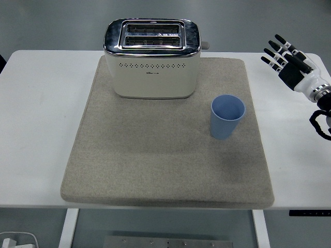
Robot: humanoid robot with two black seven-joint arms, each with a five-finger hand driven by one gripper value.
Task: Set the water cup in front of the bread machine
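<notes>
A blue water cup (227,117) stands upright on the grey mat (165,150), to the right of and a little nearer than the white toaster (152,58) at the mat's back. My right hand (287,58) hovers over the table's right edge, well to the right of the cup, its fingers (275,54) spread and holding nothing. The left arm does not show.
The mat covers most of the white table (41,119). Bare table strips lie left and right of it.
</notes>
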